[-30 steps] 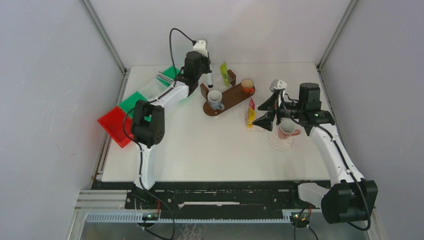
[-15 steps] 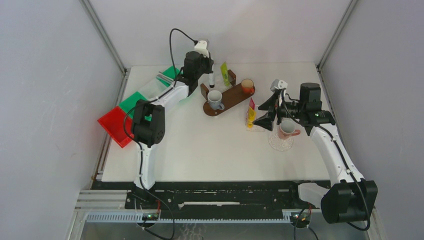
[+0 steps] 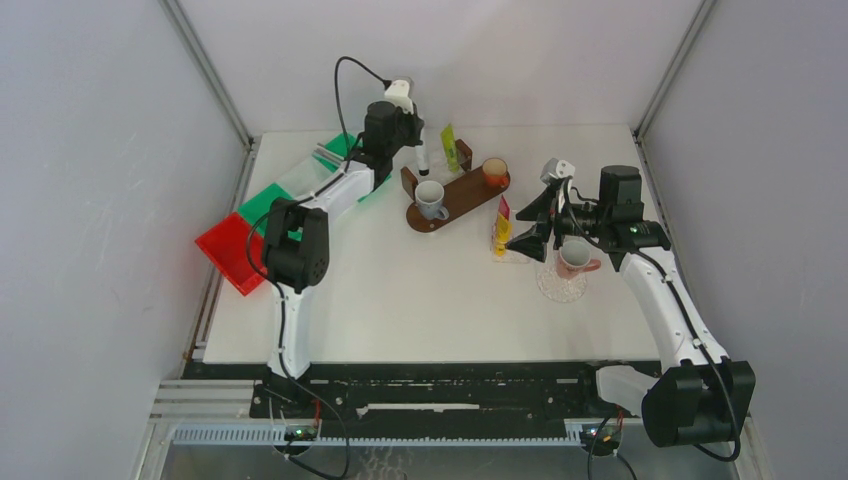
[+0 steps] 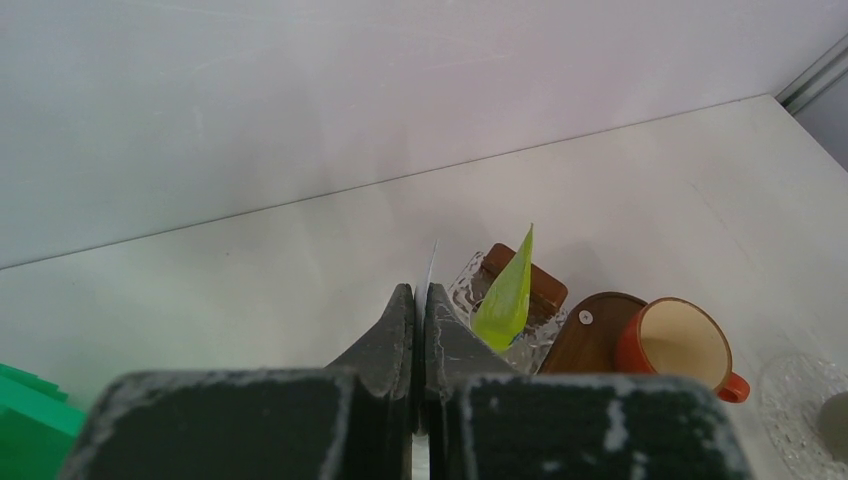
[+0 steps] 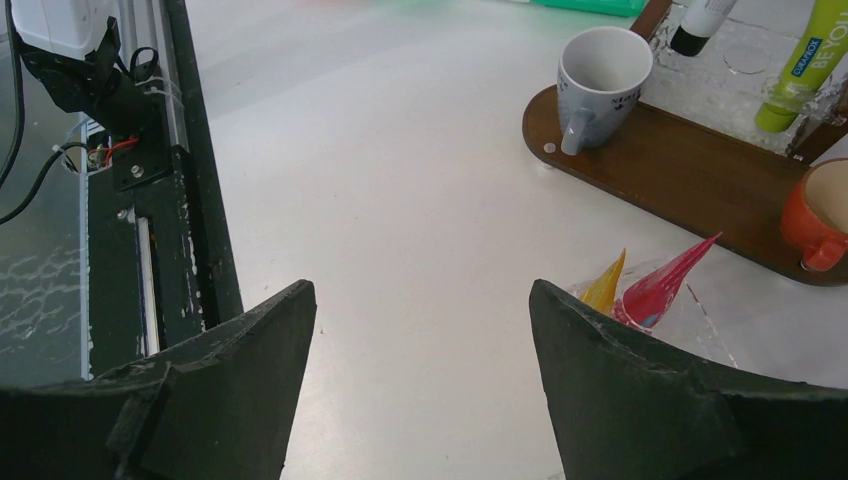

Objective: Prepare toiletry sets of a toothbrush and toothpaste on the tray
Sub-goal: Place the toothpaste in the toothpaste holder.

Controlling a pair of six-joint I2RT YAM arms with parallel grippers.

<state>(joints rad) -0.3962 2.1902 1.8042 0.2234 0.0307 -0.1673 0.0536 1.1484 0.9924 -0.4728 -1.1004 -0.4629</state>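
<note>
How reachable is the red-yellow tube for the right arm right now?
Likely yes. The right gripper is open and empty, and the red-yellow tube stands in its clear glass just ahead, offset toward one finger. Nothing stands between them; a small sideways shift should line it up.

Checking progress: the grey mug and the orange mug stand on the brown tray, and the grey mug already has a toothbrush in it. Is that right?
Not quite. The grey mug and the orange mug do stand on the brown tray, but the grey mug is empty, as the right wrist view shows.
</note>
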